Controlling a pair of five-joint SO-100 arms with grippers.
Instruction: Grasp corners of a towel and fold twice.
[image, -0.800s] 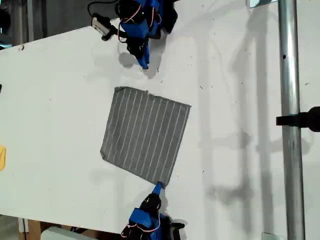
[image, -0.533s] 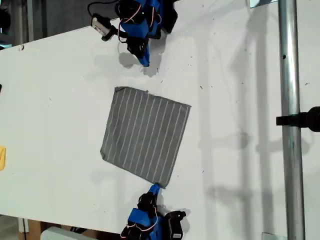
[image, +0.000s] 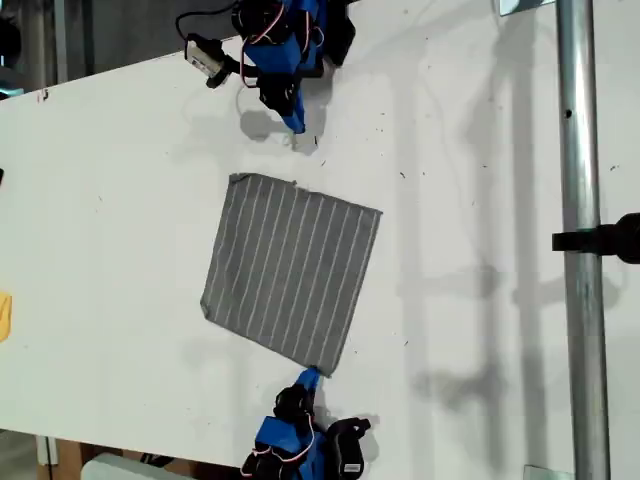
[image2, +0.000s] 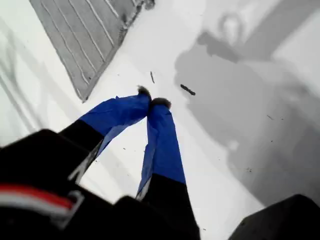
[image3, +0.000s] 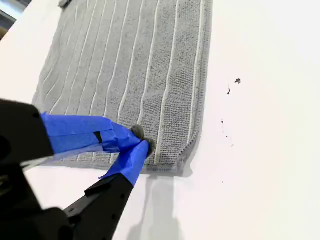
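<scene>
White table (image: 120, 200) carries everything; the towel (image: 292, 268) is the landmark, lying flat and unfolded on the tabletop, grey with white pinstripes, all four corners out, no fold in it yet. Judgement: the task is at its opening step, getting hold of corners, with neither fold begun. My second gripper (image3: 140, 140) sits at the towel's corner (image: 326, 368) nearest the bottom edge of the exterior view; in its own wrist view the blue tips meet over the cloth just inside that corner, clenched, but I cannot tell whether any fabric is actually caught between them or the tips only rest on top. My first gripper (image2: 152, 102) is on the far side of the towel, apart from the cloth, its tips pressed together on nothing, with bare table beneath and the nearest towel corner (image2: 85, 95) a little way off. Next move, as I read it: first gripper must part its tips and come down onto a corner on its side, while the second makes sure of its pinch before any lift.
</scene>
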